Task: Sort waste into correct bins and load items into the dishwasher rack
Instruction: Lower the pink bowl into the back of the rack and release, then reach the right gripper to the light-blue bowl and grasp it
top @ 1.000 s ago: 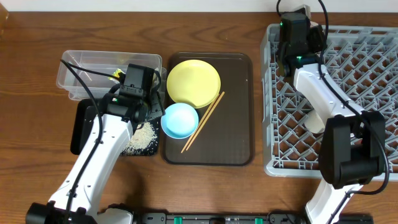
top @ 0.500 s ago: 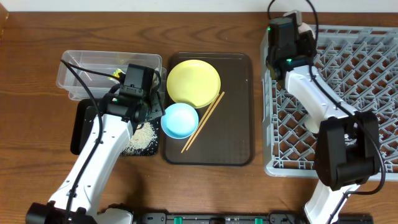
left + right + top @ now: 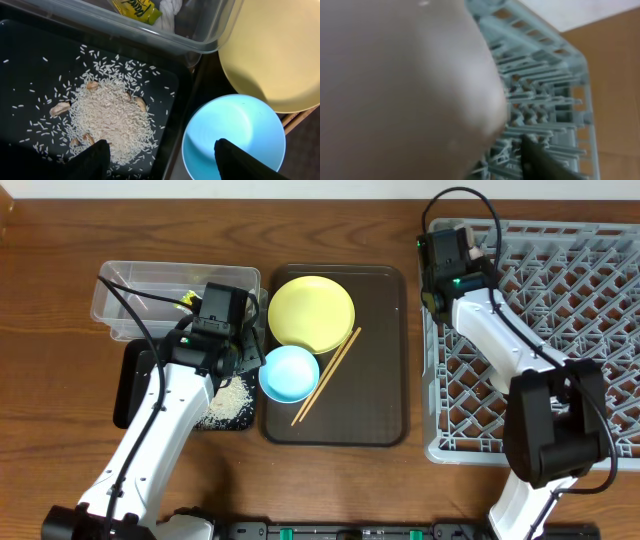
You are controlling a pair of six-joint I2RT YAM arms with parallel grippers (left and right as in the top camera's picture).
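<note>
- Tub [image 3: 140, 290], clear plastic: holds snack wrapper [image 3: 135, 7] and tissue [image 3: 170, 7].
- Left gripper [image 3: 160, 157]: fingers wide apart, holding nothing, above rice [image 3: 110, 115] in black tray [image 3: 30, 60], beside blue bowl [image 3: 232, 135].
- Right gripper [image 3: 462, 242]: over far left corner of dishwasher rack [image 3: 570, 330]; pale blurred object [image 3: 395, 85] fills wrist view; jaws part open and opening.

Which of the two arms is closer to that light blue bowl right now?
Left. The left gripper hangs just over the light blue bowl's left rim, beside the rice. The right gripper is far off across the brown tray, above the grey rack's corner.
</note>
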